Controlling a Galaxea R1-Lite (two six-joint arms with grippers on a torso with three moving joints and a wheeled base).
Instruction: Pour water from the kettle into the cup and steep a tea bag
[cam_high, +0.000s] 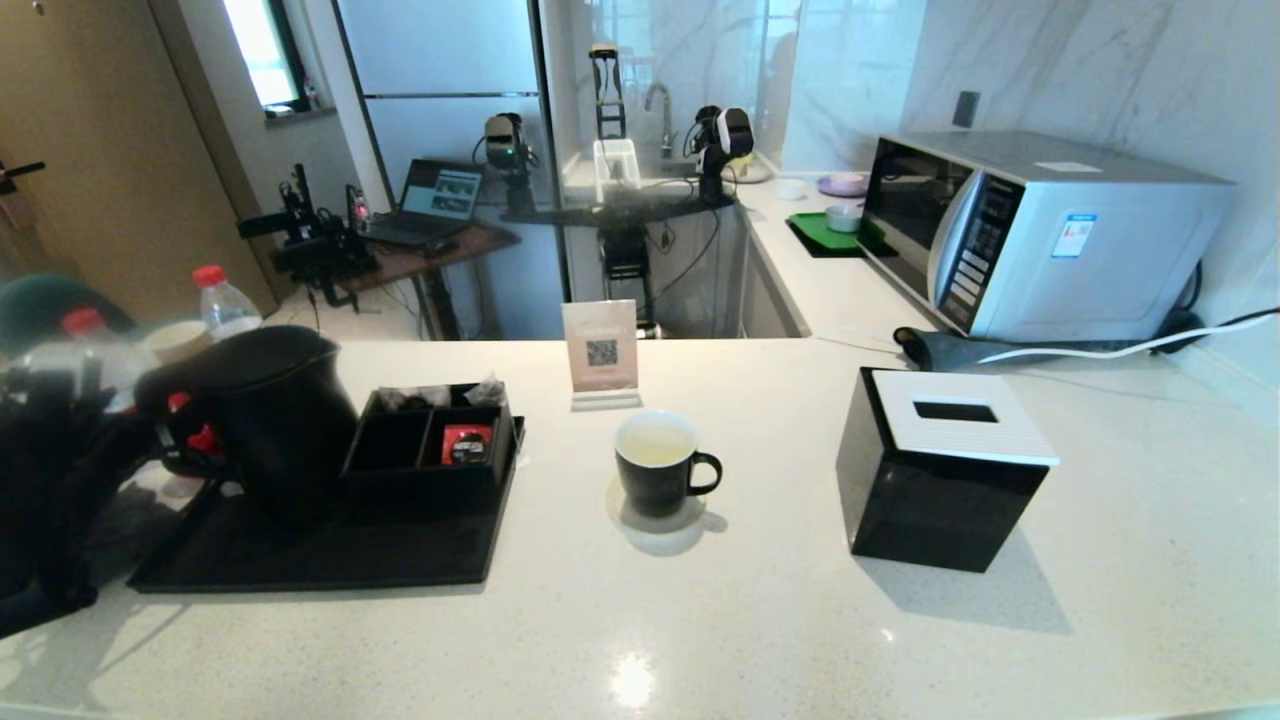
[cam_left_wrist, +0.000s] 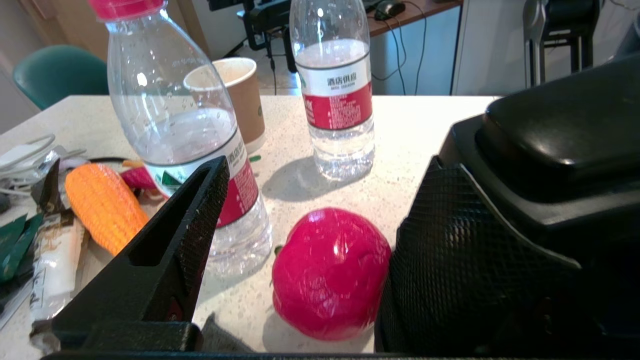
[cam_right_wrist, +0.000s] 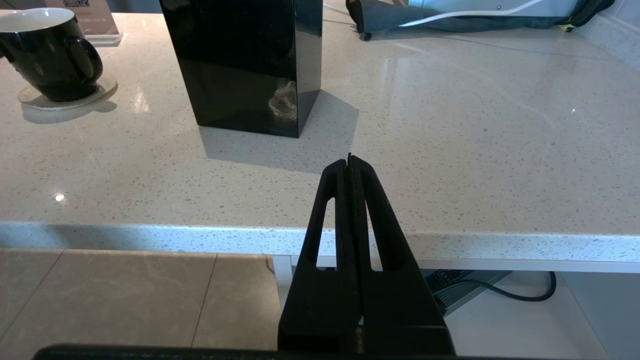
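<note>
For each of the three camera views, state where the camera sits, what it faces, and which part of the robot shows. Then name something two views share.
Head view: on the robot's head, looking forward and down at the counter: kettle on the tray, cup, tissue box; left arm at the left edge.
Left wrist view: behind the left end effector, open beside the kettle, facing water bottles and a red apple.
Right wrist view: behind the shut right end effector, off the counter edge, facing the tissue box.
Shared: head and right wrist views both show cup and tissue box.

My speckled white counter has a black tray by its left edge, a coaster mid-surface, and a tissue box toward the right.
</note>
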